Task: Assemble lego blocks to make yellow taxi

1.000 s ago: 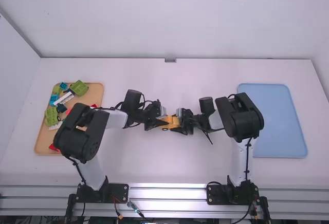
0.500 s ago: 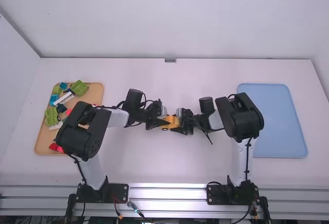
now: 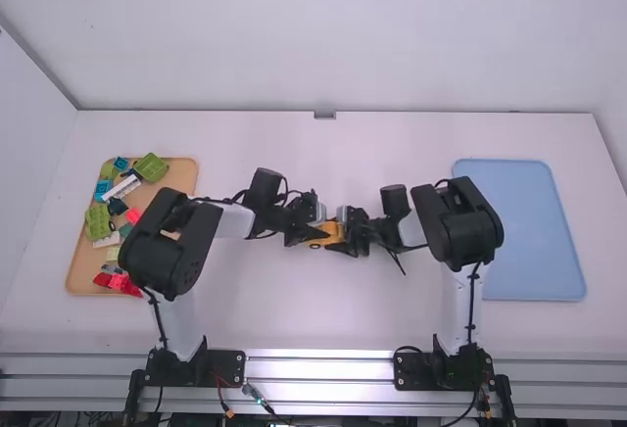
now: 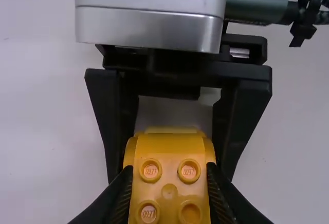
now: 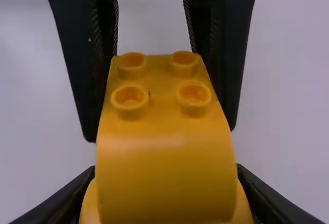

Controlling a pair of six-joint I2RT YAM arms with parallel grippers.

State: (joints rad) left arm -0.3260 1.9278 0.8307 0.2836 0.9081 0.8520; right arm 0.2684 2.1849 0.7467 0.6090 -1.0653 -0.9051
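Observation:
Over the middle of the table, my left gripper (image 3: 310,235) and right gripper (image 3: 347,235) face each other with a yellow taxi piece (image 3: 330,233) between them. In the left wrist view my left gripper (image 4: 169,188) is shut on the studded end of the yellow piece (image 4: 168,149), and the right gripper's fingers flank its far part. From the right wrist view, my right gripper (image 5: 167,193) is shut on the rounded part of the yellow piece (image 5: 164,172); four-stud end lies between the left gripper's fingers. The piece's underside is hidden.
An orange-tan tray (image 3: 176,174) at the left holds green, blue, white, red and pink blocks, partly behind the left arm. On the right, a light blue tray (image 3: 529,221) lies partly behind the right arm.
The left arm has shifted slightly to the right, bringing its gripper closer to the right one and uncovering more red and pink blocks in the tray. The right arm has stayed still.

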